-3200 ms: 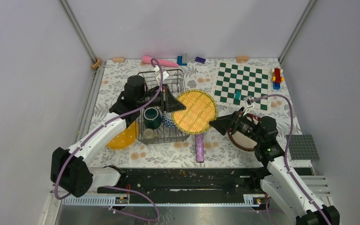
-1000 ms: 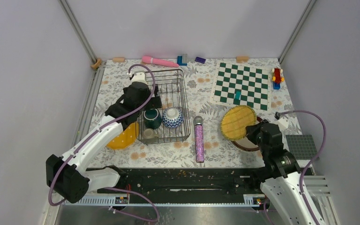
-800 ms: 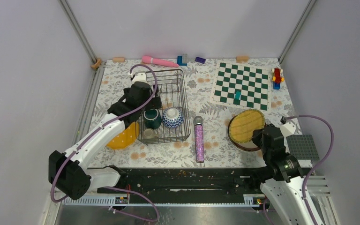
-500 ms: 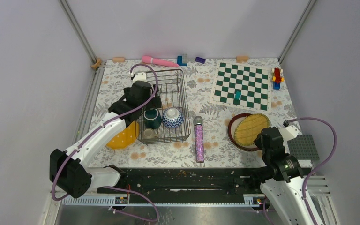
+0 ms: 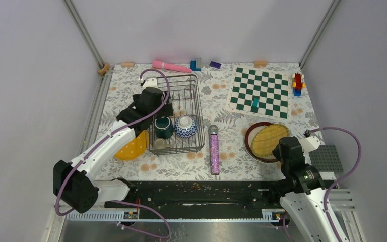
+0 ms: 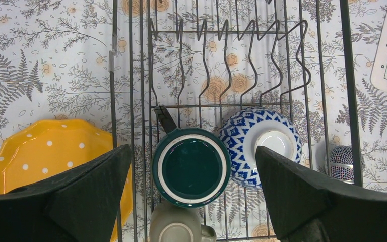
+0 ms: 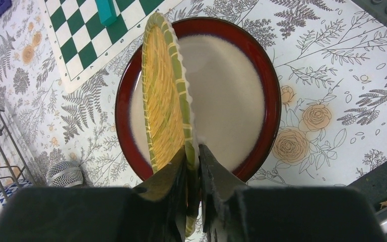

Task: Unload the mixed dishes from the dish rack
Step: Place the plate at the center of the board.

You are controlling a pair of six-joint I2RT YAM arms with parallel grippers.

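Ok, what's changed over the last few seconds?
The right end effector carried the woven plate from beside the dish rack to the right and lowered it onto the red-rimmed plate, rim still pinched. The left end effector drew back over the rack, open above the teal mug. Mug, patterned bowl, grey cup and yellow plate stayed put.

No readable text, label or number shows anywhere except the small letters on the chessboard's border

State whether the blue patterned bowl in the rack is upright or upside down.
Upside down: the blue patterned bowl shows its white foot ring and patterned outside facing up.
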